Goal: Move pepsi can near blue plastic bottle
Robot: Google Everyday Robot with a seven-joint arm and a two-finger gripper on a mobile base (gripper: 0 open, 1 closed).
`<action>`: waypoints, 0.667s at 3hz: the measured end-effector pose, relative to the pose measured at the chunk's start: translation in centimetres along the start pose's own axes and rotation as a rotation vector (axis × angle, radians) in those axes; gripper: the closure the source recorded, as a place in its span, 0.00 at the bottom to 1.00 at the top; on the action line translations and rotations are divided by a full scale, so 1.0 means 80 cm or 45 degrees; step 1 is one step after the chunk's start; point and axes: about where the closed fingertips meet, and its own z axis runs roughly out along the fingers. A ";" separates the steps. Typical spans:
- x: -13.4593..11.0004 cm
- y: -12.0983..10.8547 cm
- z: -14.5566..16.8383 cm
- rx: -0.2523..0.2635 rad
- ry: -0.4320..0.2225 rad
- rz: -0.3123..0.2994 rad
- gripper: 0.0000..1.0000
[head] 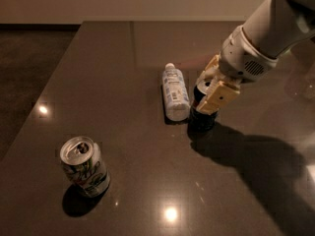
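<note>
The pepsi can [201,116] is dark with a silver top and stands upright on the dark table [123,63]. It is just right of the blue plastic bottle [175,91], which lies on its side with its white cap pointing away. My gripper [210,88] comes down from the upper right, and its tan fingers [219,97] are opening around the upper part of the can. The can's logo is hidden by shadow and by the fingers.
A white-and-green can [84,166] stands tilted at the front left of the table. The table's left edge [44,87] runs diagonally next to dark carpet. My arm's shadow [256,161] lies over the right side of the table.
</note>
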 end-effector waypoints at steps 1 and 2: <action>-0.001 0.000 0.000 0.001 0.000 -0.003 0.13; -0.003 0.001 0.000 0.003 0.000 -0.005 0.00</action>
